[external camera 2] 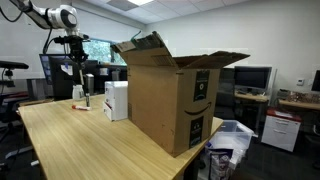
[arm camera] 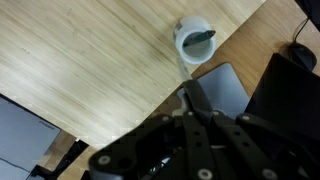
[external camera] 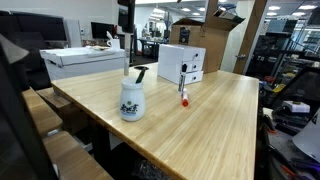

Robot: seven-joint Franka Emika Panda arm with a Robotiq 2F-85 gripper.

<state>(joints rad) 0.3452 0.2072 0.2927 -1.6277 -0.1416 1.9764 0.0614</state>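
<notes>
Nearest the wrist camera, the jaws are closed on a thin pale stick, well above the open white jar. We see the jar standing on its base near the worktop [external camera: 210, 120] edge, long axis vertical, presumably for stability. Its open mouth faces up.

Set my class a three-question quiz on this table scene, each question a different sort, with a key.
1. True or false: the gripper holds the white jar.
2. The cardboard box has its flaps: A taped shut, B open, C cut off.
3. Fill in: the white jar stands on a ____ table.
Key: 1 false, the shut gripper holds a thin pale stick, above the table; 2 B; 3 wooden.
</notes>
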